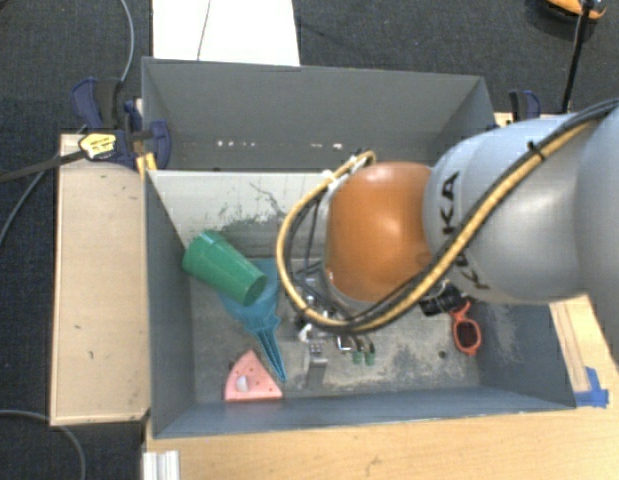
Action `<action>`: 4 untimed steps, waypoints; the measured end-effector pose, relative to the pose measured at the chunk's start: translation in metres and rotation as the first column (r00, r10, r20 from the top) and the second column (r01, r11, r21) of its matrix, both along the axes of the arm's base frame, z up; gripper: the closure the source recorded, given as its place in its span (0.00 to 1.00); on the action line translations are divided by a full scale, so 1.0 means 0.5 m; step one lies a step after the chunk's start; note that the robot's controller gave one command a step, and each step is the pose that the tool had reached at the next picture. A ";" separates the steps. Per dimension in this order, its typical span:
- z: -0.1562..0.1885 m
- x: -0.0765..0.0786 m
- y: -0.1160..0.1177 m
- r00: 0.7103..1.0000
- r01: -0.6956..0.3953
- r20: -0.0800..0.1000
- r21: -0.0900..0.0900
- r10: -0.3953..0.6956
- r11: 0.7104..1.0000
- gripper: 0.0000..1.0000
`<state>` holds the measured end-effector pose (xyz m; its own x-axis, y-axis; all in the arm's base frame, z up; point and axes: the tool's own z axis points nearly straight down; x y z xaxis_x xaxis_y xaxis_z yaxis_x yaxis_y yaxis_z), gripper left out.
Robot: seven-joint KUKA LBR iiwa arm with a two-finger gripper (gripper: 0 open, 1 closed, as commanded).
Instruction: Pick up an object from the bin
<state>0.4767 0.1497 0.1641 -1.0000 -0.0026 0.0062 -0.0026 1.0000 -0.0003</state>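
Blue pointed cone [261, 323] is lying left of centre on the floor of the bin [319, 108], its wide end touching a green cup [224, 266]; a pink wedge [252, 380] is sitting beside its tip; the gripper [316, 353] is hanging just right of the cone; whether it is gaping or closed, or holding anything, cannot be told.

Lighting check: moderate, even light from above, no hard shadows.
The grey bin [389, 408] is lit evenly across its walls. A row of small bright glints sits on the far wall [279, 145]. The arm's silver shell [549, 208] carries a broad soft sheen, and the orange cover [379, 228] a duller one near its top. The deepest shadow lies on the bin floor [294, 303] beneath that cover.
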 end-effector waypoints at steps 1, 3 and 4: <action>0.008 0.004 -0.001 1.000 0.005 0.008 0.001 -0.005 1.000 0.00; -0.032 0.067 -0.103 0.961 -0.275 0.008 -0.002 0.275 0.961 0.00; -0.087 0.084 -0.107 0.987 -0.161 0.012 0.003 0.161 0.987 0.00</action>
<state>0.5186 0.0961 0.1206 -0.9866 -0.1633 -0.0057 -0.1633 0.9866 0.0032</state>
